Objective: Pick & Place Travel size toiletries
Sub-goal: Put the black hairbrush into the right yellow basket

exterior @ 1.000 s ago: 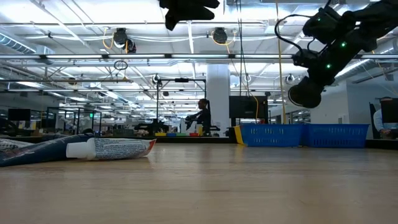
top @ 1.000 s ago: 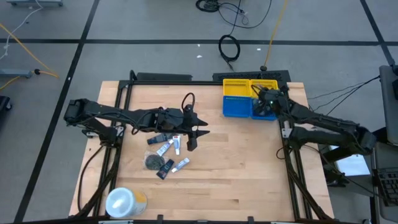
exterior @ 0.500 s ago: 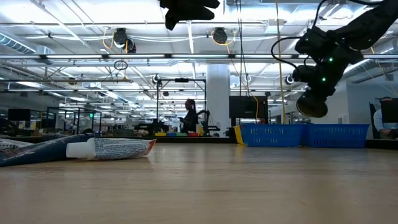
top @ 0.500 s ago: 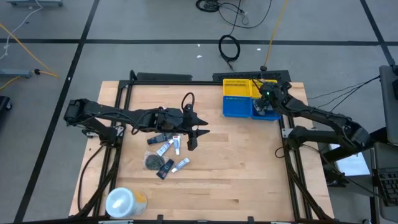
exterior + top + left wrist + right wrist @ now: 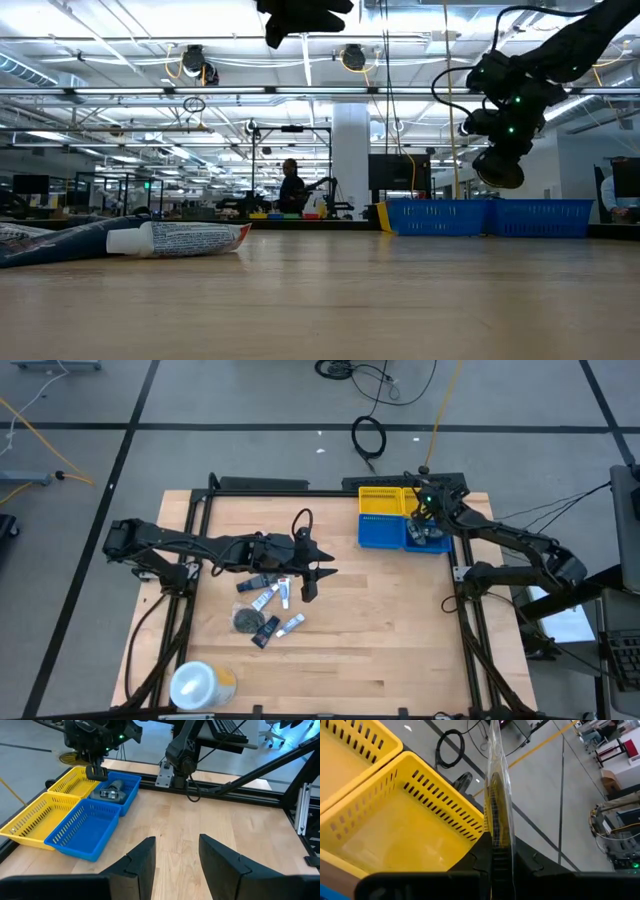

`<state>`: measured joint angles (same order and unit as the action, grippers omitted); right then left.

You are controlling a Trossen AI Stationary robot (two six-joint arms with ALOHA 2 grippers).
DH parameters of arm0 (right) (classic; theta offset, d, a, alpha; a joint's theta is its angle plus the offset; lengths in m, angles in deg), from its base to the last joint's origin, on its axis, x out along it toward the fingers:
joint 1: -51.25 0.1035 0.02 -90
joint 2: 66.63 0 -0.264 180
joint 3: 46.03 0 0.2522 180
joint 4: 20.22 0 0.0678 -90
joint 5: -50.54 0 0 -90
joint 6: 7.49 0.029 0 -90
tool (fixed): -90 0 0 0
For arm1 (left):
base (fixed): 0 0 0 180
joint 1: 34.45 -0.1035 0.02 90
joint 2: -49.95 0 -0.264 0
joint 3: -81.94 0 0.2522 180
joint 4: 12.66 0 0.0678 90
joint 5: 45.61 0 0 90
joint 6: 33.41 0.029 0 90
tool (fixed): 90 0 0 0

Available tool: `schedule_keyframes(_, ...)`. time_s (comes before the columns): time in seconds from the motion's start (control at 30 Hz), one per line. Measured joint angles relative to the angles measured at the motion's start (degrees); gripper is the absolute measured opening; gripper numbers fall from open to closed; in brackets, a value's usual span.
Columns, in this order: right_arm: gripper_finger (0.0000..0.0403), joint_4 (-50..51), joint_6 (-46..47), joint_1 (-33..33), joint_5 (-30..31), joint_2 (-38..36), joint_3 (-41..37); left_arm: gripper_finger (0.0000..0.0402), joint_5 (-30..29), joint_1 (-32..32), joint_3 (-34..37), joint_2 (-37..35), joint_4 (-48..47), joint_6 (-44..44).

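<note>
Several travel size toiletries lie on the table left of centre: small white and blue tubes [image 5: 272, 597], a dark round piece [image 5: 244, 621] and a dark navy tube [image 5: 265, 631]. One tube [image 5: 175, 238] shows close up in the low view. My left gripper [image 5: 308, 588] hangs open just right of them, nothing between its fingers [image 5: 145, 860]. My right gripper [image 5: 420, 518] hovers over the baskets, shut on a thin flat piece in clear wrap [image 5: 497, 795]. A grey item [image 5: 112, 790] lies in a blue basket [image 5: 125, 795]. My right gripper pinches the flat piece by its lower edge [image 5: 499, 842] between its two fingers. The piece stands on edge beyond the fingertips, lifted clear above the yellow basket [image 5: 410, 820]. In the low view it shows as a dark round shape [image 5: 500, 170] below the hand.
Two yellow baskets [image 5: 385, 500] and two blue baskets [image 5: 380, 533] stand together at the table's far right. A large white-and-yellow roll [image 5: 200, 682] sits at the near left corner. Bare wood lies between the toiletries and the right edge.
My right arm has swung toward the table's far edge over the baskets and sunk a little, the flat piece staying in its fingers. A person in the room behind has walked leftward.
</note>
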<state>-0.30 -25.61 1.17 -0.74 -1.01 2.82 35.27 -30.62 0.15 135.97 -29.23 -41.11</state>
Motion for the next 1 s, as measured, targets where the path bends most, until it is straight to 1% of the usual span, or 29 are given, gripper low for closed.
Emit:
schedule_keyframes(0.13,0.0023,-0.59,0.99,0.0,0.0,-0.35,0.0,0.015,0.0,0.0,0.0,0.0,-0.02,0.84)
schedule_keyframes(0.3,0.0022,-1.28,0.96,0.0,0.0,-0.34,0.0,0.015,-0.48,-0.08,0.0,0.0,0.02,6.84)
schedule_keyframes(0.5,0.0023,-1.76,0.12,0.0,0.0,-0.35,0.0,0.015,-7.63,-0.18,0.0,0.0,0.02,11.76)
schedule_keyframes(0.57,0.0022,-1.87,-0.53,0.0,0.0,-0.35,0.0,0.015,-9.13,-0.46,0.0,0.0,0.04,13.23)
schedule_keyframes(0.67,0.0023,-2.02,0.32,-0.58,-0.22,0.24,0.0,0.015,-9.44,-1.46,0.0,0.0,0.26,13.94)
schedule_keyframes(0.77,0.0023,-2.04,0.26,-1.92,-3.13,1.6,0.0,0.015,-9.46,-2.76,0.0,0.0,0.24,14.06)
schedule_keyframes(1.0,0.003,-6.31,-0.64,-3.93,-3.03,4.46,0.0,0.015,-9.39,-5.61,0.02,0.0,-0.45,14.69)
